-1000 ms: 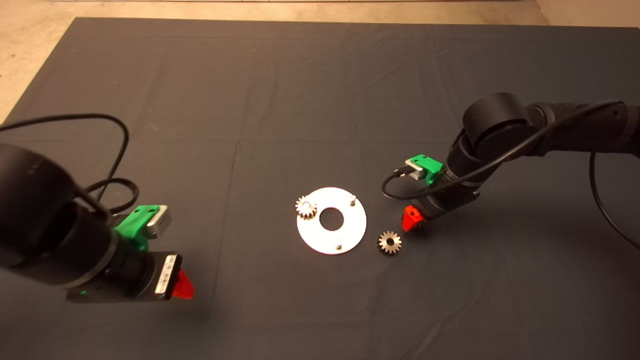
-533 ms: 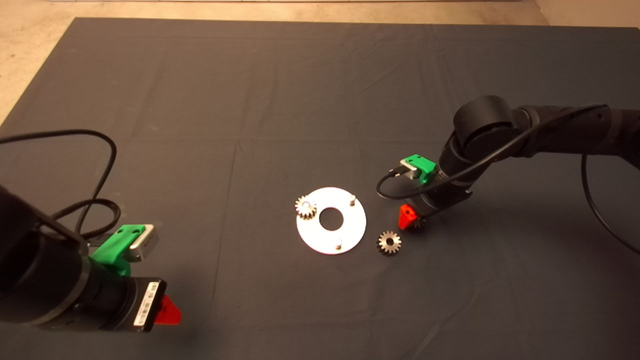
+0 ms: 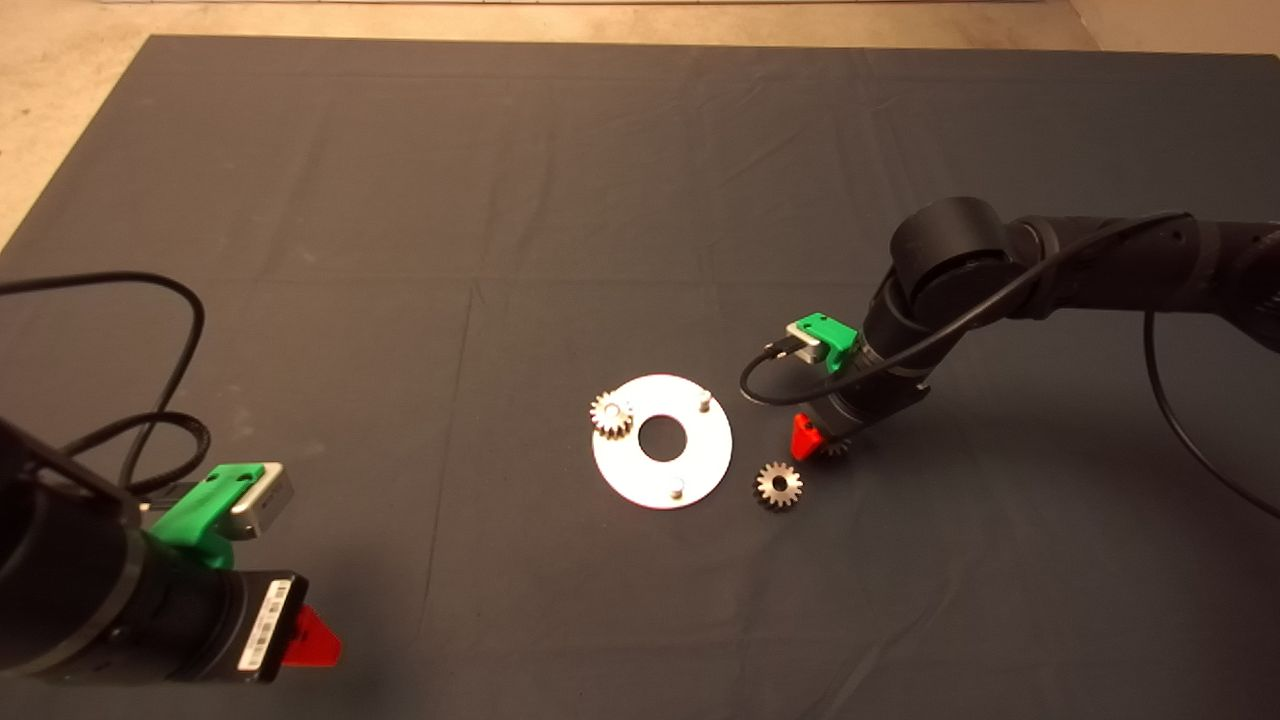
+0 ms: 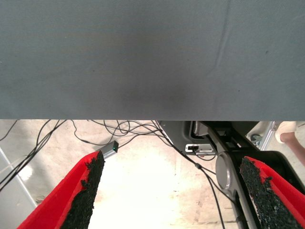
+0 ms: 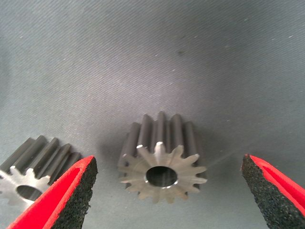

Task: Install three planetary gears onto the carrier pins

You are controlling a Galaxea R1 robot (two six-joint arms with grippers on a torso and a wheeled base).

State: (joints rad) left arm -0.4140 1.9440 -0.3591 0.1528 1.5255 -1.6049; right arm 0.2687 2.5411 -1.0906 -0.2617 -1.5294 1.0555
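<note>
Steel gear (image 5: pixel 162 162) between open right end effector (image 5: pixel 167 195) fingers, hidden overhead.

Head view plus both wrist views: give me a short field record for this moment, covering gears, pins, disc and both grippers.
gear on pin: one, on the disc's left pin
free pins: two, far right and near
loose gears: two on the mat, one right of the disc, one between the right fingers
right gripper: open, low over that gear, not gripping
left gripper: open, empty, at the mat's near left edge
</note>
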